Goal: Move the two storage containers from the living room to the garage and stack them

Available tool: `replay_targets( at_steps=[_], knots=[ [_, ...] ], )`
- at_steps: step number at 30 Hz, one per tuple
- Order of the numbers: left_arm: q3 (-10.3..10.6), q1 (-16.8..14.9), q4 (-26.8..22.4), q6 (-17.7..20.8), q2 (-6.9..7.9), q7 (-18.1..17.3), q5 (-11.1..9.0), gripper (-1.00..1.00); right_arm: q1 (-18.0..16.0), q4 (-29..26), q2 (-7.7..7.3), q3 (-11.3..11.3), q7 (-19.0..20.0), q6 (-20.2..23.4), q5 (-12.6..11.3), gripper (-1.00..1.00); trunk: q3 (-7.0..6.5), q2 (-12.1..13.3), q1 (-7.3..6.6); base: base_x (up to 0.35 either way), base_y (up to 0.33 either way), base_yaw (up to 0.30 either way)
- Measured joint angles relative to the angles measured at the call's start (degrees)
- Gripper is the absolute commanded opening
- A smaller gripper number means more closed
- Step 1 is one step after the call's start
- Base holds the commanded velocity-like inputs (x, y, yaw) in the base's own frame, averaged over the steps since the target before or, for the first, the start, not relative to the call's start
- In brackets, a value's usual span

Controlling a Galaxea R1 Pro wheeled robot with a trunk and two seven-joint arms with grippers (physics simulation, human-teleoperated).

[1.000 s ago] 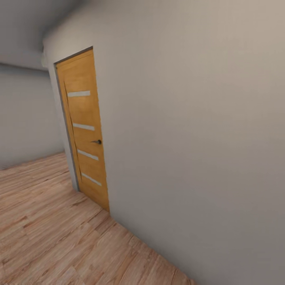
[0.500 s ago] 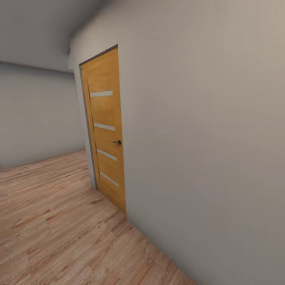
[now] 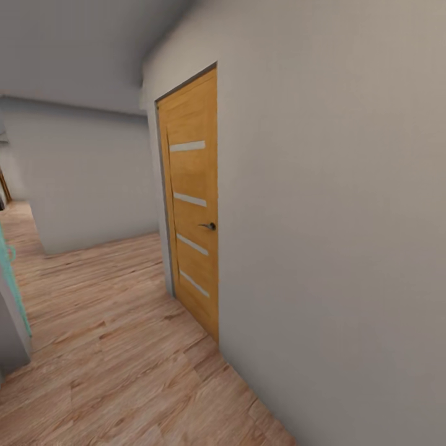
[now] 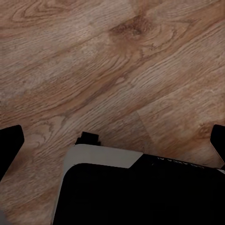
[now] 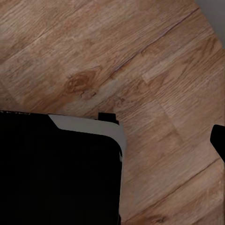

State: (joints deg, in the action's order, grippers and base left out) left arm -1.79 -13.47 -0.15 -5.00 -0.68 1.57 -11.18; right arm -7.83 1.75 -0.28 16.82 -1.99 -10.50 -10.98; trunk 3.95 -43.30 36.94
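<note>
The whole head view has slid since a second ago: the wooden door point(image 3: 192, 204) that stood toward the left of the picture now sits near the middle. That is the camera turning, not the door moving. More of the hallway has opened up on the left, where a grey wall corner with a teal strip point(image 3: 12, 285) now shows at the edge, and a further passage runs back beyond it.

No orange-red container appears in any view, so where they lie relative to either claw cannot be told from here.

The left claw point(image 4: 112, 145) points down at the wood plank floor point(image 4: 117, 61). Its two dark fingertips point(image 4: 9, 145) stand at opposite edges of the left wrist view, spread wide, with nothing but floor between them. Below it sits the robot's own base point(image 4: 136, 192), a black body with a pale grey rim.

The right arm also points down over the planks point(image 5: 117, 51). One dark fingertip point(image 5: 219, 138) shows at the edge of the right wrist view; the other is out of frame, so how far the right claw is open cannot be told. The black, grey-rimmed base point(image 5: 56, 173) sits below it too.

In the head view the door is honey-coloured with four pale horizontal strips and a dark handle point(image 3: 209, 226), set in a plain grey wall point(image 3: 334, 248) that runs along the right.
</note>
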Motion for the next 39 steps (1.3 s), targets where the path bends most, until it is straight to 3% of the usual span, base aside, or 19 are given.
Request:
replay_targets(
  at_steps=[25, 39],
  knots=[
    [0.00, 0.00, 0.00, 0.00, 0.08, 0.00, -0.04, 1.00, 0.00, 0.00, 0.00, 0.00, 0.00, 0.02, 0.00, 1.00, 0.00, 0.00, 0.00, 0.295, 0.000, 0.270],
    [0.01, 0.00, 0.00, -0.08, 0.09, -0.01, -0.03, 1.00, 0.03, 0.00, 0.00, 0.00, -0.01, 0.02, -0.02, 1.00, 0.00, 0.00, 0.02, 0.174, 0.000, 0.270]
  ],
)
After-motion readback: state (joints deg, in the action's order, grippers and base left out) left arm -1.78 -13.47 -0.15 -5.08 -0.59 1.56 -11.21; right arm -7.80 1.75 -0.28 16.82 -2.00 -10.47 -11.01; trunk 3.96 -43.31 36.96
